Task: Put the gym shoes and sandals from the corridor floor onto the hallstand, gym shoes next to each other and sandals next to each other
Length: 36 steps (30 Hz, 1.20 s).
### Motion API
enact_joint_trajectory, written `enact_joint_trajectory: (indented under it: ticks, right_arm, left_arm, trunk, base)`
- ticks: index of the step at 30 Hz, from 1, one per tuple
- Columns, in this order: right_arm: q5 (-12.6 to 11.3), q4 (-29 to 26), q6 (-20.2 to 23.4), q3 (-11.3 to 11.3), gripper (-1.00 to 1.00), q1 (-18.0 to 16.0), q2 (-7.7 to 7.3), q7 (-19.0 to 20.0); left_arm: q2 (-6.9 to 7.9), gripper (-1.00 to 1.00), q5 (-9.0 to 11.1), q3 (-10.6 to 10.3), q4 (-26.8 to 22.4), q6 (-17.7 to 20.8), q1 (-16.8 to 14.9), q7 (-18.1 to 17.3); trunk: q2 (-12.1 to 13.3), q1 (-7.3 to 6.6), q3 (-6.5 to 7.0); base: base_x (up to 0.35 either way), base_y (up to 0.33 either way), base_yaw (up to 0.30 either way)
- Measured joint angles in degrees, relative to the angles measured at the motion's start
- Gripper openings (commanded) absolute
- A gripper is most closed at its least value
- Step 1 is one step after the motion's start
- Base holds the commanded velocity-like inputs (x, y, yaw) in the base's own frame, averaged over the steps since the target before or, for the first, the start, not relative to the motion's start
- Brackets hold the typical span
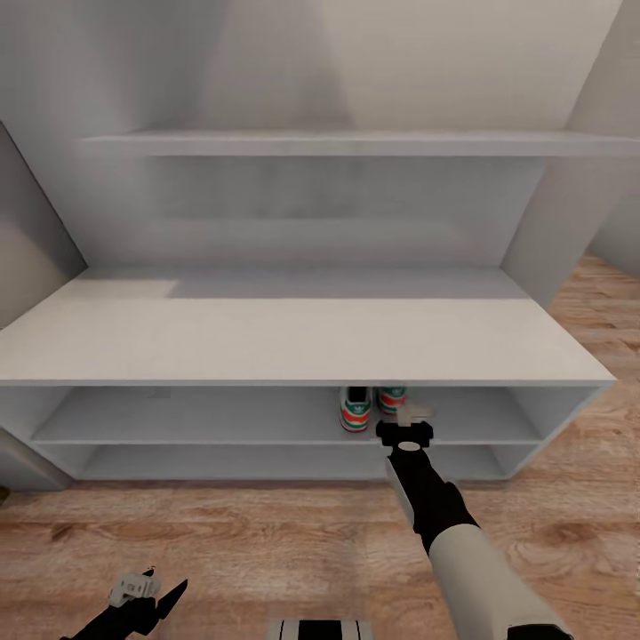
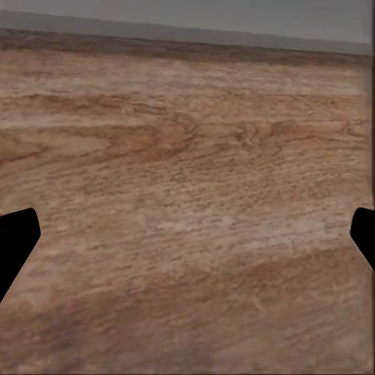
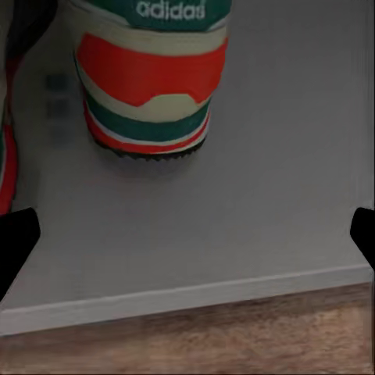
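Sneakers [image 1: 372,406] are sitting side by side on the hallstand's [image 1: 293,342] upper shelf, heels facing out, just beyond the right claw [image 1: 404,435], which is gaping wide and gripping nothing. The left claw [image 1: 147,594] is hanging low over the wood floor [image 1: 267,542] near left, also spread open and empty. Sandals are probably the next pickup.

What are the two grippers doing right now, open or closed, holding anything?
Left gripper: open, empty, over the corridor floor.
Right gripper: open, empty, at the hallstand shelf just behind a gym shoe.
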Motion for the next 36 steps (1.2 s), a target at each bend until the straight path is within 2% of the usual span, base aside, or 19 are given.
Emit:
enact_joint_trajectory:
  ticks: [20,30,33,35,36]
  right_arm:
    - [0.0,0.4,0.0,0.0,1.00,0.0,0.00,0.1]
    - [0.1,2.4,-1.2,0.0,1.00,0.4,0.00,0.2]
    - [0.1,5.5,-4.5,0.0,1.00,1.3,0.00,0.2]
    - [0.2,12.0,-12.0,0.0,1.00,2.3,-0.78,0.4]
    - [0.3,13.7,-13.7,0.0,1.00,2.5,-1.13,0.4]
  left_arm:
    - [0.01,1.00,-0.1,0.0,0.0,0.0,0.0,0.0]
    - [0.04,1.00,-0.2,0.1,0.0,0.0,0.0,0.1]
    - [0.07,1.00,-0.2,0.1,0.1,0.0,0.0,0.1]
    - [0.08,1.00,-0.1,0.1,0.5,0.0,0.0,1.0]
    - [0.06,1.00,-0.1,0.1,0.6,0.0,0.0,1.3]
  trunk:
    - [0.0,0.00,0.00]
    - [0.0,-0.03,0.00]
    - [0.0,-0.03,0.00]
    - [0.0,-0.03,-0.01]
    - [0.0,-0.03,0.00]
  base:
    - [-0.326,0.000,0.000]
    - [-0.082,0.000,0.000]
    - [-0.006,0.000,0.000]
    - [-0.002,0.000,0.000]
    - [0.000,0.000,0.000]
